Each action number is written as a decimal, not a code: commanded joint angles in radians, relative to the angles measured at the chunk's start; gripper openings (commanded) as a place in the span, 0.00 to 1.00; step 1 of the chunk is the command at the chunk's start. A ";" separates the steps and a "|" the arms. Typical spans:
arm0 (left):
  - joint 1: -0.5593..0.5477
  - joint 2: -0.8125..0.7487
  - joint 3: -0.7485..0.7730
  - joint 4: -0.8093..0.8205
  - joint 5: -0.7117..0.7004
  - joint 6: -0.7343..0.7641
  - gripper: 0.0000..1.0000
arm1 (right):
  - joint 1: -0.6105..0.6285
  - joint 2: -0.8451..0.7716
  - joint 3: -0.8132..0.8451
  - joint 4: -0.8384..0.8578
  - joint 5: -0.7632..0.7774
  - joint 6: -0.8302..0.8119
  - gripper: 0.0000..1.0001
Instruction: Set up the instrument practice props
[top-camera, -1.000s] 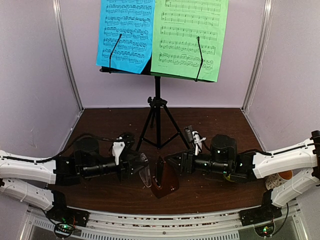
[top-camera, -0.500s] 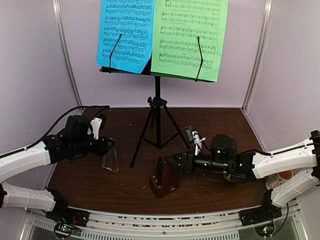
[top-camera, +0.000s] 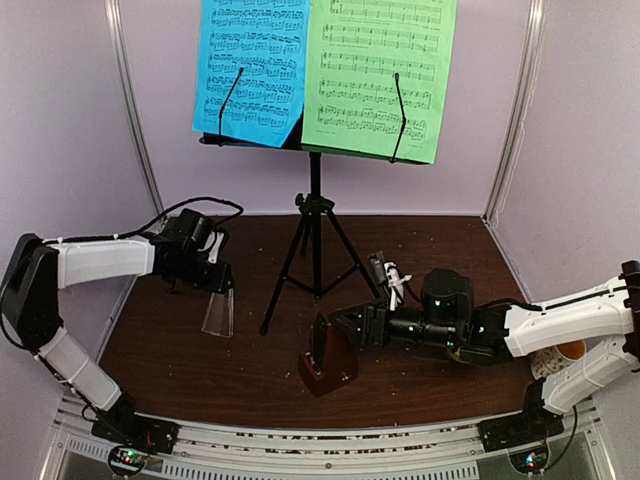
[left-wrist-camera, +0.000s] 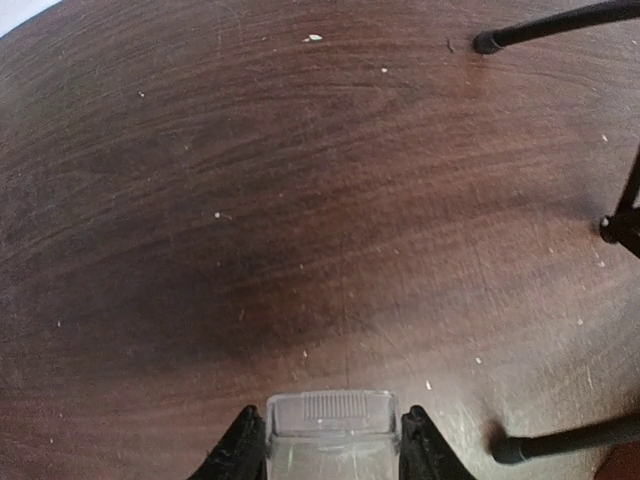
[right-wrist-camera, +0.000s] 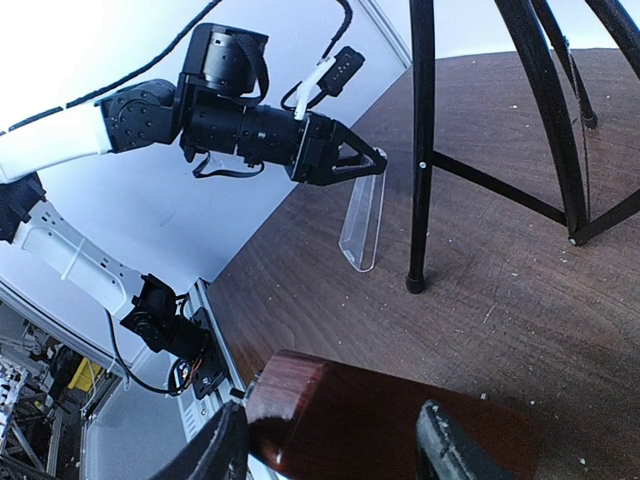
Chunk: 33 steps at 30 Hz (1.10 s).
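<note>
The black tripod music stand (top-camera: 315, 235) stands at the middle back, with the blue sheet (top-camera: 250, 70) and the green sheet (top-camera: 380, 75) on its desk. My left gripper (top-camera: 217, 288) is shut on the top of the metronome's clear cover (top-camera: 218, 314), which hangs down left of the stand. The cover also shows between the left fingers (left-wrist-camera: 330, 432) and in the right wrist view (right-wrist-camera: 362, 225). My right gripper (top-camera: 345, 328) is open around the reddish-brown metronome (top-camera: 325, 365) on the table in front of the stand. In the right wrist view the metronome (right-wrist-camera: 340, 420) sits between the jaws.
Tripod legs (left-wrist-camera: 555, 22) spread over the brown table (top-camera: 200, 370), one foot close to the cover (right-wrist-camera: 415, 283). A mug (top-camera: 566, 352) sits partly hidden behind the right arm at the right edge. Pale walls enclose the back and sides.
My left arm has carried the clear cover away from the metronome, leftward and toward the back, and it now hangs more upright. The right arm and metronome have not moved.
</note>
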 joint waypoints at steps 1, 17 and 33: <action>0.034 0.071 0.071 0.013 0.005 0.021 0.16 | -0.004 0.025 -0.037 -0.177 0.006 -0.029 0.58; 0.075 0.133 0.118 0.051 0.021 0.036 0.65 | -0.003 0.022 -0.016 -0.189 -0.001 -0.038 0.60; 0.031 -0.323 -0.166 0.132 0.082 0.045 0.74 | -0.006 -0.138 0.028 -0.331 -0.013 -0.062 0.70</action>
